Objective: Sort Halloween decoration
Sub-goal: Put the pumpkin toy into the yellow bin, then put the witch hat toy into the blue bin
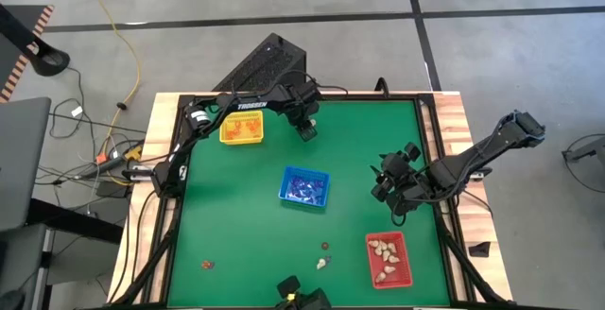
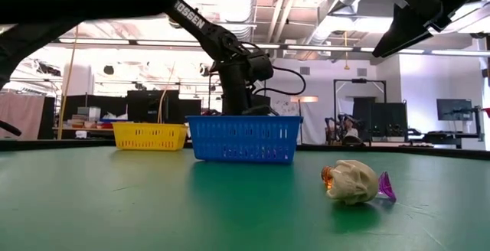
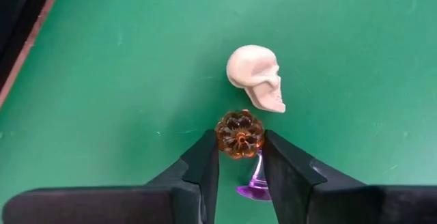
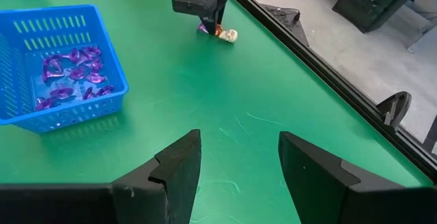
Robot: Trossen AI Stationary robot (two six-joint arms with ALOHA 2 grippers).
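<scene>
My left gripper stands at the table's far side, pointing steeply down, shut on a small orange pumpkin trinket. A cream skull lies on the green mat just beyond it. A purple trinket lies between the fingers, below the pumpkin. My right gripper hangs open above the table's right side, touching nothing. Another skull with an orange and a purple piece beside it lies near the front edge. My left gripper pinches the orange pumpkin's two opposite sides between its fingertips. The fingers come from above, slanting down. The pumpkin sits only at their free ends; whether it rests on the mat, I cannot tell.
A yellow tray with orange pieces stands at the far left, a blue tray with purple pieces mid-table, and a red tray with cream pieces at the near right. One loose trinket lies near the front left.
</scene>
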